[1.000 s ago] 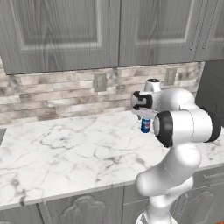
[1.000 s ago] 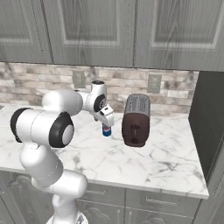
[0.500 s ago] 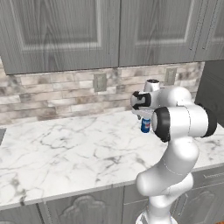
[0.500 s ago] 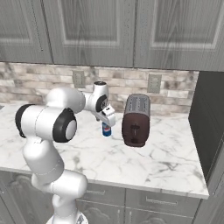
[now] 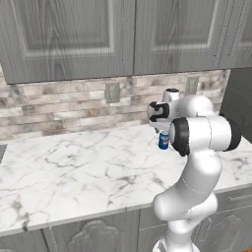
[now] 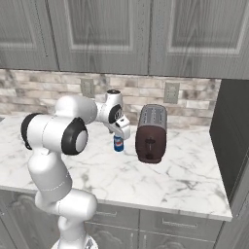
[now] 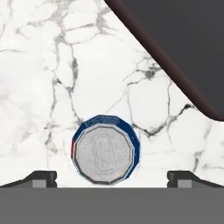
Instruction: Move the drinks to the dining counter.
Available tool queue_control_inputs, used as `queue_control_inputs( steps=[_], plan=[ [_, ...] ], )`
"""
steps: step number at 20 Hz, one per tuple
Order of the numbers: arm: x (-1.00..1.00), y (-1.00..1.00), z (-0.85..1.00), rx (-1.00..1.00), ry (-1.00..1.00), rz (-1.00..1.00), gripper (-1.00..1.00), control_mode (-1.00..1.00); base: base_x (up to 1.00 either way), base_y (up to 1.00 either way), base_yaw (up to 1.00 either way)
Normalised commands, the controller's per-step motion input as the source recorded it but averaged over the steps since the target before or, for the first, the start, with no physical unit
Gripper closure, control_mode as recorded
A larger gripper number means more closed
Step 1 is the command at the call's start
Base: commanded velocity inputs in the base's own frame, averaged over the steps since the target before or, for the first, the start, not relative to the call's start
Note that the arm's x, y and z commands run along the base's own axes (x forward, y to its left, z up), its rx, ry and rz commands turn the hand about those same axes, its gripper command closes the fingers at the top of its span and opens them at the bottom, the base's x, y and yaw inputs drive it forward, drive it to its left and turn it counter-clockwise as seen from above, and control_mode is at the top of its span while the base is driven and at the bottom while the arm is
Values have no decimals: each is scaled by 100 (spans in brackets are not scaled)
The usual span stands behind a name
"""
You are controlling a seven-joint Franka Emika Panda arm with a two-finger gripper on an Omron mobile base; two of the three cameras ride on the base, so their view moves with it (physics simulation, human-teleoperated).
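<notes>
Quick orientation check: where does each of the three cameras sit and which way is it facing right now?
Left base view: behind-left, facing the marble worktop; arm at right, over the blue soda can.
Right base view: behind-right; arm at left, dark brown toaster beside the can.
Hand view: straight down on the can's silver top; open gripper.
All three share the can.

Rendered scene under even, diffuse light with no visible source. The marble worktop (image 5: 74, 172) was bright and free of glare; only a faint shadow lay beneath the upper cabinets (image 6: 121, 34). In the hand view the soda can (image 7: 105, 151) appeared sharp, its silver top evenly lit, casting almost no shadow. No blur or edge distortion was apparent; textures looked slightly coarse.
</notes>
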Motion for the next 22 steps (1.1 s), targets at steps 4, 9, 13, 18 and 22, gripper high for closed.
queue_control_inputs(
  steps=[4, 9, 13, 18, 22],
  plan=[
    [15, -3, -7, 0, 0, 0, -100, -100, 0, 0, 0],
    [10, 0, -6, 0, 0, 0, -100, -100, 0, 0, 0],
    [12, 0, -7, 0, 0, 0, -100, -100, 0, 0, 0],
    [5, 0, -9, 0, 0, 0, -100, -100, 0, 0, 0],
    [0, 0, -8, 0, 2, 0, -100, -100, 0, 0, 0]
  ],
)
